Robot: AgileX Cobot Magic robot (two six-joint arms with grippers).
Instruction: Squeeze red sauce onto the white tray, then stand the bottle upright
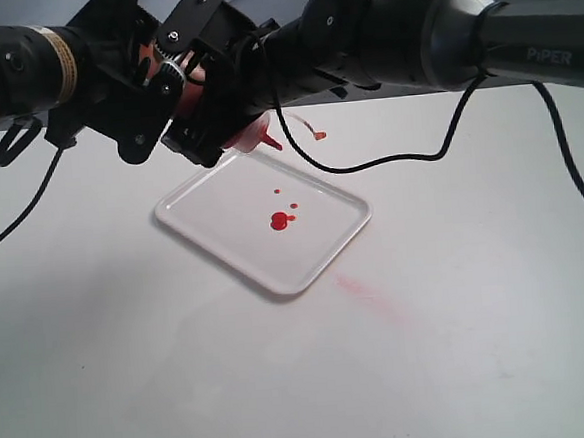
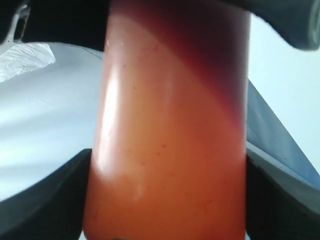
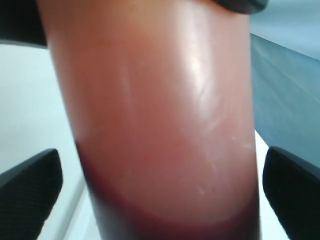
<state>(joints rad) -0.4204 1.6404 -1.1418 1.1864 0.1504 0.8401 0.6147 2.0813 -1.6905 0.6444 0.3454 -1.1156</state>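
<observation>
The bottle (image 1: 249, 134) hangs tilted above the far corner of the white tray (image 1: 221, 209), its red nozzle (image 1: 273, 142) pointing down and right and its small cap (image 1: 318, 135) dangling beside it. Red sauce (image 1: 279, 220) lies on the tray as one round blob with a few small drops near it. My left gripper (image 2: 165, 200) is shut on the bottle (image 2: 170, 140), both fingers (image 2: 50, 200) pressing its sides. My right gripper (image 3: 162, 195) stands open around the bottle (image 3: 160, 125), with a gap between each finger (image 3: 30, 190) and the bottle's wall.
A faint pink smear (image 1: 362, 289) marks the white table just right of the tray's near corner. A black cable (image 1: 388, 160) droops from the right arm in a loop in the air, and another cable (image 1: 21, 213) hangs at the left.
</observation>
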